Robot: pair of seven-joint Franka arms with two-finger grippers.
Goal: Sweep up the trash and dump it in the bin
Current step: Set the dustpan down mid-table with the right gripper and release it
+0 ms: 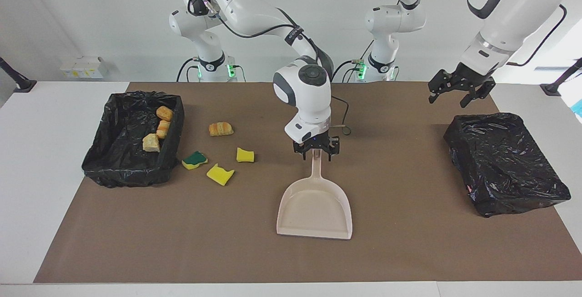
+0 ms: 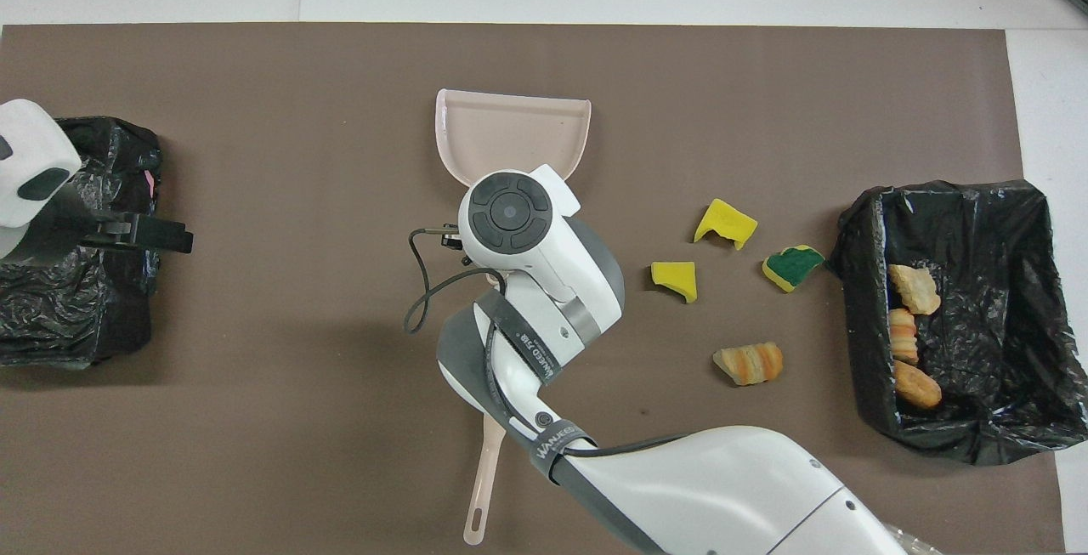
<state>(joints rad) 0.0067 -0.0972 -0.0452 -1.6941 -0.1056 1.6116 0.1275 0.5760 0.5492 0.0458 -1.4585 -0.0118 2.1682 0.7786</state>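
The beige dustpan (image 1: 313, 206) (image 2: 512, 126) lies flat mid-table, mouth away from the robots. My right gripper (image 1: 316, 150) is open, its fingers straddling the tip of the dustpan's handle. Toward the right arm's end, loose trash lies on the mat: a bread chunk (image 1: 221, 128) (image 2: 748, 363), a green-topped sponge (image 1: 194, 159) (image 2: 793, 266) and two yellow sponges (image 1: 220, 174) (image 1: 245, 154). The black-lined bin (image 1: 118, 169) (image 2: 960, 198) beside them holds three bread pieces (image 1: 157, 128). My left gripper (image 1: 457, 92) (image 2: 174, 236) hangs open and empty.
A closed box wrapped in black plastic (image 1: 504, 160) (image 2: 76, 308) sits at the left arm's end, under the left gripper's edge in the overhead view. The beige brush's handle (image 2: 480, 495) pokes out from under the right arm, close to the robots.
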